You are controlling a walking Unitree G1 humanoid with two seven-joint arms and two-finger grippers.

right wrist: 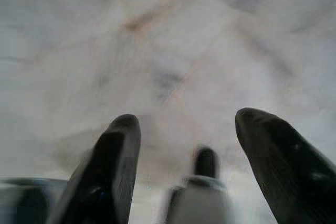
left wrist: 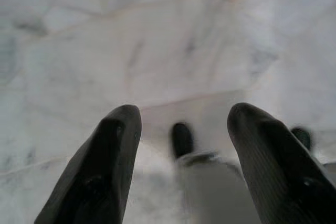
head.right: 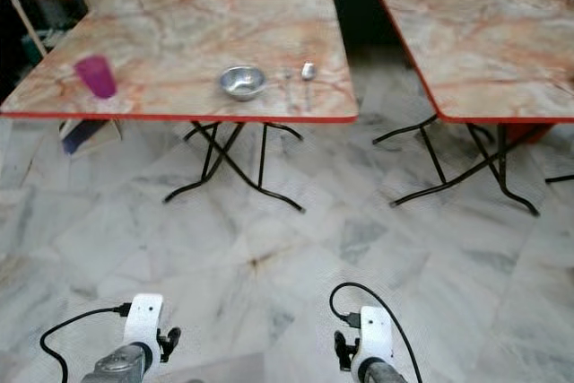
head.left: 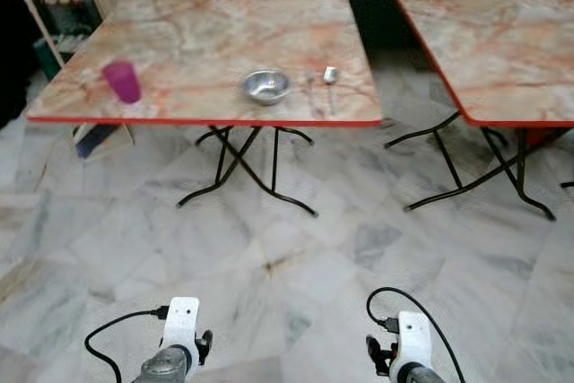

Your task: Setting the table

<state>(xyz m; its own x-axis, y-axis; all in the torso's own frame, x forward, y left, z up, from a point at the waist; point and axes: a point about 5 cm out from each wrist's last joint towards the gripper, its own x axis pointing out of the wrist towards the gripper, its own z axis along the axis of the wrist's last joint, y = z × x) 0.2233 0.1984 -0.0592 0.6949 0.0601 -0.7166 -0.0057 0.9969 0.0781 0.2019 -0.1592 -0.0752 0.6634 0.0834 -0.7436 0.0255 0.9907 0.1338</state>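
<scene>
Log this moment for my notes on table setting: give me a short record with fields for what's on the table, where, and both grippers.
table: marble-look top with red edge, folding black legs
cup: purple cup, upright, near the table's front left corner
bowl: metal bowl, near the front edge, middle
spoon: spoon, right of the bowl, apart from it
second table, to the right
left gripper: open, high over the floor
right gripper: open, high over the floor

Purple cup (head.left: 122, 81), seemingly steel-grey bowl (head.left: 265, 86), pink-veined marble table (head.left: 215, 33).
</scene>
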